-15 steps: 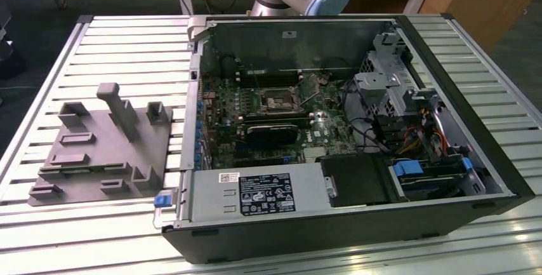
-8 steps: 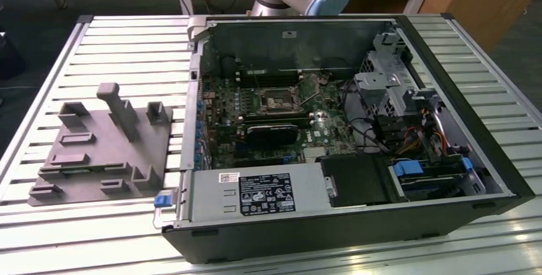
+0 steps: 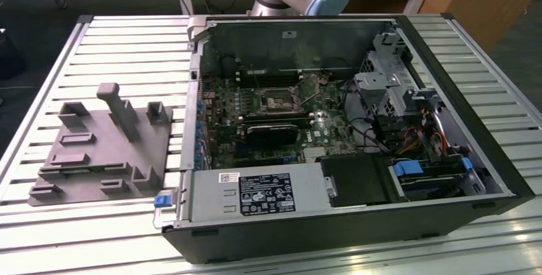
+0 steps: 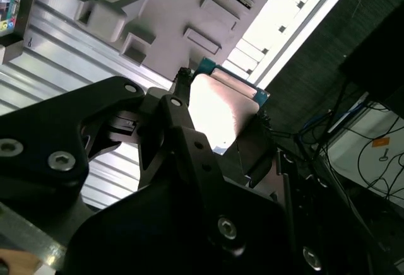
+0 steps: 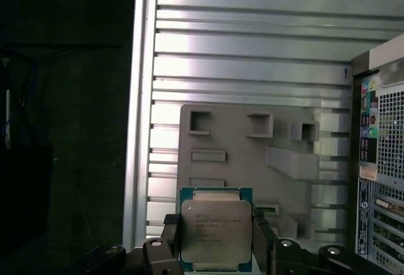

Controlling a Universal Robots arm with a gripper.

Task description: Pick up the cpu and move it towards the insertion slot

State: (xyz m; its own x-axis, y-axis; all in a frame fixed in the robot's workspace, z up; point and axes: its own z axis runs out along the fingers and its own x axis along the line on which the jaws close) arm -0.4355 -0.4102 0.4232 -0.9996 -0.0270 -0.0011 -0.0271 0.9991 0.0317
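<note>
- Grey plastic fixture plate (image 3: 93, 160) with raised blocks is lying on the slatted metal table (image 3: 51, 237), at the exterior view's left.
- Black gripper (image 5: 216, 242) is holding the small flat square silvery-topped cpu (image 5: 216, 224), jaws clamped on its opposite edges, in front of that plate in the first wrist view.
- Square metal-framed insertion slot (image 3: 277, 102) is sitting inside the open black computer case (image 3: 339, 243), to the plate's right in the exterior view.

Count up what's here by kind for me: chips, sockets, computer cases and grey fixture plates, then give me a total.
cpu, held in the gripper: 1
insertion slot: 1
open computer case: 1
grey fixture plate: 1
Total: 4
</note>
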